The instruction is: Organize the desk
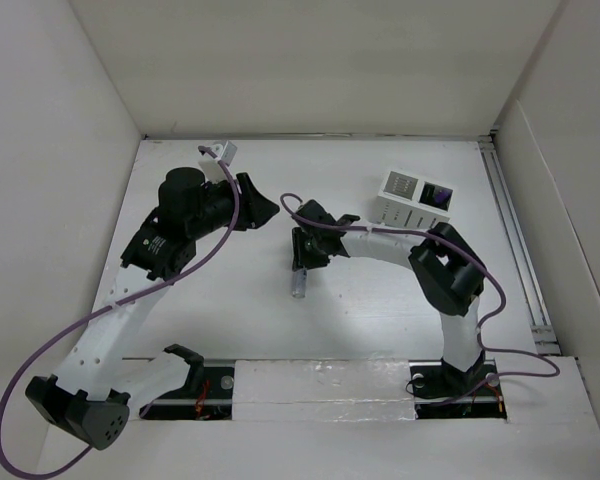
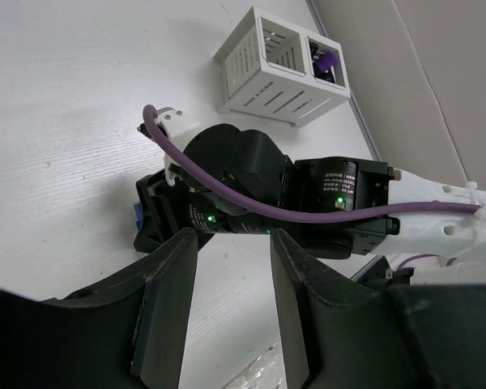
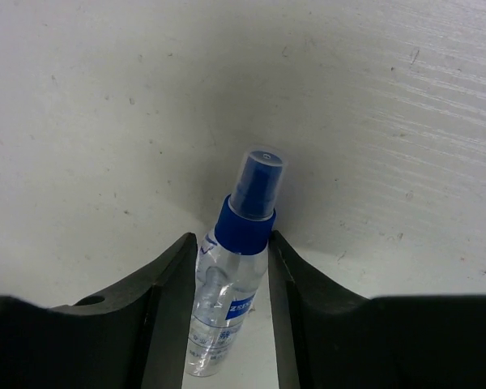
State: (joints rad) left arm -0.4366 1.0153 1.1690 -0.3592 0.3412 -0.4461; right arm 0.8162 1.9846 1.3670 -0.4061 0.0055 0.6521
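The white table [image 1: 380,320] fills the top view, and at its middle the right claw [image 1: 301,266], nearer than the wide, empty left claw [image 1: 267,208], appears to narrowly pinch the spray bottle [image 3: 229,284], which lies lengthwise between its fingers with the cap pointing beyond them.

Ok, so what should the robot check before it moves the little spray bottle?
1. Spray bottle sits between the right gripper fingers: ok.
2. Fingers squeezing it tightly: cannot tell.
3. Organizer box has a free compartment: ok, the left one looks empty; the right holds a purple thing.
4. Left gripper open and carrying nothing: ok.
5. Left gripper well away from the right one: ok, it is much higher up.
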